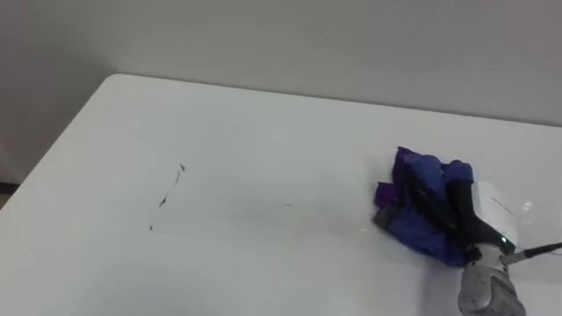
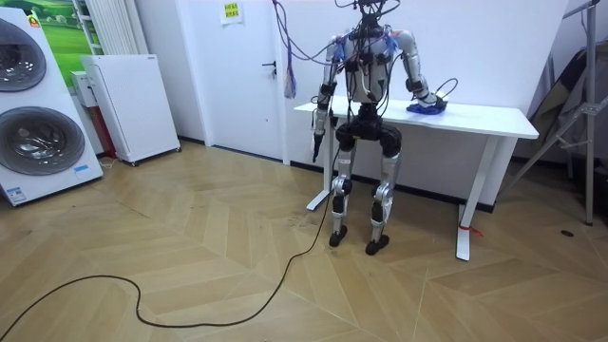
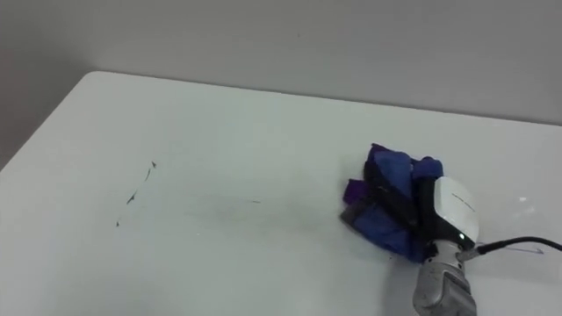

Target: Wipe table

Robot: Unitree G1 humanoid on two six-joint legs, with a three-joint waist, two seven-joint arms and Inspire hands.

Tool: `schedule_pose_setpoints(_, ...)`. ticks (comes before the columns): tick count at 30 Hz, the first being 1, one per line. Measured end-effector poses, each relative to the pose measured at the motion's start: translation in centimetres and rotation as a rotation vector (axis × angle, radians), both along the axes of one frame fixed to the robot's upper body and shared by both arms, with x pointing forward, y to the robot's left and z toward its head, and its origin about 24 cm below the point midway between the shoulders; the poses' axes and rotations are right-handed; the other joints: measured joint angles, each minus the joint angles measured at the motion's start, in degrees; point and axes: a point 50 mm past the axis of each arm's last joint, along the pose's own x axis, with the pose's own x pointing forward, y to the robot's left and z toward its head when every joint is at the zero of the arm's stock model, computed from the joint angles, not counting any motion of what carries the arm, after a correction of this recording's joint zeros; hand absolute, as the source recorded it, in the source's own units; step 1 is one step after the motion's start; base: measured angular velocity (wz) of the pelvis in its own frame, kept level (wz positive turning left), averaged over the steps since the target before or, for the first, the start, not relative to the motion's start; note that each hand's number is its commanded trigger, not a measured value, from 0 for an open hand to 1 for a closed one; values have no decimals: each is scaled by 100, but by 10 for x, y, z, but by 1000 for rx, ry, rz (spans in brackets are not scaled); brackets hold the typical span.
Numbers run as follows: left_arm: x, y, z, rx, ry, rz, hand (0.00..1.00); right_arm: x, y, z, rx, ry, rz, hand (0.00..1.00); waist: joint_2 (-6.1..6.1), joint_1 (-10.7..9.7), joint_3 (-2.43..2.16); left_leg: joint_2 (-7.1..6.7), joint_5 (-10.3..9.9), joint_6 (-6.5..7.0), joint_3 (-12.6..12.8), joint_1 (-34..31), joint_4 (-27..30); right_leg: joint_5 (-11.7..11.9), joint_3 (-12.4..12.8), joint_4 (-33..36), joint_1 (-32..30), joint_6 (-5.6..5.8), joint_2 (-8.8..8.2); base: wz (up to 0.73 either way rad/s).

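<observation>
Right hand (image 1: 488, 209) sits atop the bunched blue cloth (image 1: 420, 233), fingers opening, on the white table (image 1: 219, 123); left hand (image 2: 316, 142) hangs low.

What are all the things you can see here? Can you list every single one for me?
table: one, white, in front of the robot
cloth: one, blue and purple, bunched on the table's right part
marks: a few, dark, on the table's left part
washing machines: two, white, stacked at the room view's left
cabinet: one, white, beside the washing machines
right hand: one, white and dark, releasing the cloth
left hand: one, hanging by the robot's side in the room view
</observation>
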Motion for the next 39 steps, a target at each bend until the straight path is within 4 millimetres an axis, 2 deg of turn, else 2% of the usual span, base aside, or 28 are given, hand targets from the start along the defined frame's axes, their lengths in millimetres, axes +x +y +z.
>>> schedule_pose_setpoints(3, -5, 2, 0, 2, 10, 24, 0, 1, -1, 2, 10, -5, 0, 0, 22, -41, -11, 3, 0, 0, 41, 30, -10, 0, 63, 2, -7, 0, 6, -7)
schedule_pose_setpoints(6, -9, 4, 0, 5, 18, 58, 0, 0, -10, 6, 16, -13, -40, 0, 26, -56, -14, 4, 0, 0, 64, 37, -15, 0, 84, 9, -34, 0, 11, -4)
schedule_pose_setpoints(9, -12, 6, 1, 10, 19, 86, 0, -2, -20, 14, 9, -45, -98, 0, 5, -176, -24, 5, 0, 0, 80, -24, -13, 0, 109, 46, -134, 0, 13, -5)
schedule_pose_setpoints(12, -15, 10, 1, 18, 16, 125, 0, -7, -41, 27, -12, -110, -195, 0, 20, -280, -39, 12, 0, 0, 171, -52, -14, 0, 259, 105, -220, -1, 33, -21)
schedule_pose_setpoints(16, -19, 14, 3, 31, -4, 170, 0, -19, -64, 46, -40, -191, -292, 0, -38, -504, -23, 13, 2, 2, 216, -116, -12, -1, 298, 156, -327, -2, 33, -8)
schedule_pose_setpoints(17, -19, 14, 3, 31, -6, 171, 0, -22, -69, 49, -53, -192, -302, 0, -74, -526, -8, 19, 2, 1, 279, -99, -9, -7, 346, 200, -351, -9, 39, -20)
schedule_pose_setpoints(21, -17, 15, 4, 18, -20, 166, 0, -28, -86, 57, -68, -209, -362, 0, -154, -587, 3, 16, 2, 1, 351, -89, -4, -22, 477, 286, -430, -15, 46, -18)
schedule_pose_setpoints(22, -18, 15, 4, 19, -20, 166, 0, -30, -89, 58, -69, -211, -377, 0, -217, -608, 34, 15, 2, 1, 382, -61, -2, -42, 516, 308, -428, -19, 48, -15)
schedule_pose_setpoints(24, -18, 16, 4, 11, -25, 166, 0, -33, -93, 58, -71, -212, -398, 0, -229, -635, 40, 27, -1, -2, 424, -47, -3, -44, 563, 310, -429, -22, 67, -9)
schedule_pose_setpoints(28, -18, 21, 6, 6, -48, 207, 0, -44, -101, 52, -78, -176, -454, 0, -294, -656, 18, 49, -18, -25, 472, -49, -6, -47, 593, 312, -501, -35, 94, -5)
schedule_pose_setpoints(31, -22, 21, 6, 5, -41, 212, 0, -52, -106, 51, -83, -168, -499, 0, -278, -674, 11, 60, -18, -26, 493, -73, -10, -23, 617, 313, -491, -56, 117, -6)
schedule_pose_setpoints(39, -25, 22, 7, 7, -39, 229, 0, -81, -116, 24, -32, -50, -611, 0, -218, -805, -1, 65, -20, -29, 543, -61, -45, -24, 616, 308, -513, -54, 120, -1)
